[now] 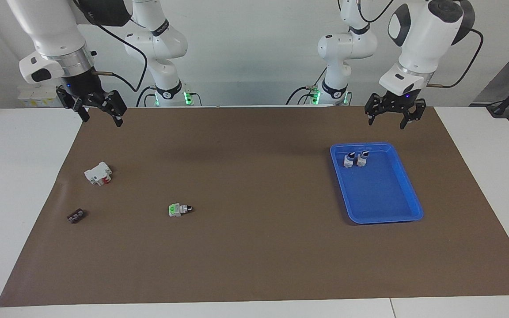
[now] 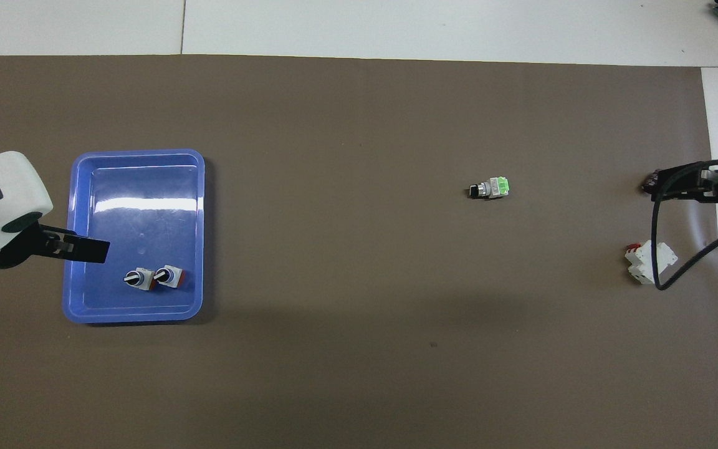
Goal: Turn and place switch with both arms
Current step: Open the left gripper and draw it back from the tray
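Two switches with orange blocks stand upright, knobs up, side by side in the blue tray (image 1: 407, 194), at its end nearer the robots: one (image 1: 348, 160) and the other (image 1: 362, 158). They also show in the overhead view, one (image 2: 139, 279) and the other (image 2: 169, 276). My left gripper (image 1: 393, 117) hangs open and empty in the air over the tray's left edge; it also shows in the overhead view (image 2: 78, 248). My right gripper (image 1: 102, 115) hangs open and empty over the mat's right edge.
A like switch with a green block (image 1: 178, 209) lies on its side on the brown mat (image 1: 254, 256) near the middle. A larger white block with red parts (image 1: 98, 173) and a small dark part (image 1: 76, 216) lie toward the right arm's end. Two slimmer arms stand at the table's robot end.
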`<action>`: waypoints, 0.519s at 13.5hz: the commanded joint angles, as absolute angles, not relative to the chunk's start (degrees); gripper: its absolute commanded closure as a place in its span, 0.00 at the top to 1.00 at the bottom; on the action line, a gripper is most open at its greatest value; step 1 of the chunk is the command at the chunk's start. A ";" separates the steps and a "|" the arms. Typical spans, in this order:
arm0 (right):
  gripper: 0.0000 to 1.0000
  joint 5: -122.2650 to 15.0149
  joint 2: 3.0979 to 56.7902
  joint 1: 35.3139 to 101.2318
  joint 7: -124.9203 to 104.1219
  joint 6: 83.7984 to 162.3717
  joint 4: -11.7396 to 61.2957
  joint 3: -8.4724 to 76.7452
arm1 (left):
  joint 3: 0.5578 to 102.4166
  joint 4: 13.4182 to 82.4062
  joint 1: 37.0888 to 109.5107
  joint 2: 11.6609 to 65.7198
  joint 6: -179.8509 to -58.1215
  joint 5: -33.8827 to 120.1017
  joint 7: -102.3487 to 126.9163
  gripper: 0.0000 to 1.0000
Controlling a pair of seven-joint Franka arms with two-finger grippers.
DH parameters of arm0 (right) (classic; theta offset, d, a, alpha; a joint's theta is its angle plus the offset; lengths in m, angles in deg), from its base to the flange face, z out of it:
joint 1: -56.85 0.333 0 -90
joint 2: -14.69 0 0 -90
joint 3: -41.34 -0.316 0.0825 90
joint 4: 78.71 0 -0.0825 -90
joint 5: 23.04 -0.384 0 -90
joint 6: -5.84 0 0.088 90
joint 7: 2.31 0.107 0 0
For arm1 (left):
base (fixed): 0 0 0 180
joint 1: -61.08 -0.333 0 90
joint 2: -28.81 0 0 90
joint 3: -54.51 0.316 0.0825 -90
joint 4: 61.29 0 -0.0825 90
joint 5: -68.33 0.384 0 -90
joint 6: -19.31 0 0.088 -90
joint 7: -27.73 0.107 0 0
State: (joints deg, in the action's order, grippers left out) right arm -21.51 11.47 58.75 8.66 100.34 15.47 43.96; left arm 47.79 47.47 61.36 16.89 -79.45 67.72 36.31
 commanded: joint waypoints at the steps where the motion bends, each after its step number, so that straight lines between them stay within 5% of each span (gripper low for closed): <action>1: 1.00 -21.89 11.44 58.34 7.79 99.71 15.33 43.71 | 48.36 37.62 61.87 19.75 -71.15 66.67 34.85 1.00; 7: 1.00 -21.89 11.44 58.34 7.88 99.71 15.33 43.71 | 48.89 22.68 61.08 26.77 -61.84 63.76 34.85 1.00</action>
